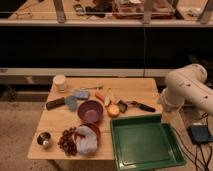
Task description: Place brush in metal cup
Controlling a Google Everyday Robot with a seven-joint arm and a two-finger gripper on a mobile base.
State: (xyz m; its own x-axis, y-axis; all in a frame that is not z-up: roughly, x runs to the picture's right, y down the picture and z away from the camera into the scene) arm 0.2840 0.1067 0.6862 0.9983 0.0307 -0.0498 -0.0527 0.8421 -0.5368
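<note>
The brush (136, 105) lies on the wooden table (127, 87) right of centre. Its squarish dark head is by a yellow fruit (114, 110) and its black handle points right. The metal cup (44, 140) stands at the table's front left corner, far from the brush. The white arm (186, 90) shows, at the table's right edge just right of the brush handle. My gripper is visible at the arm's lower end, by the green tray's back right corner.
A purple bowl (90, 111) sits mid-table. A green tray (145, 145) fills the front right. Grapes (67, 141) and a brown bowl with a white cloth (88, 138) sit right of the metal cup. A white cup (60, 81), a black bar (55, 103) and blue sponges (76, 97) are at back left.
</note>
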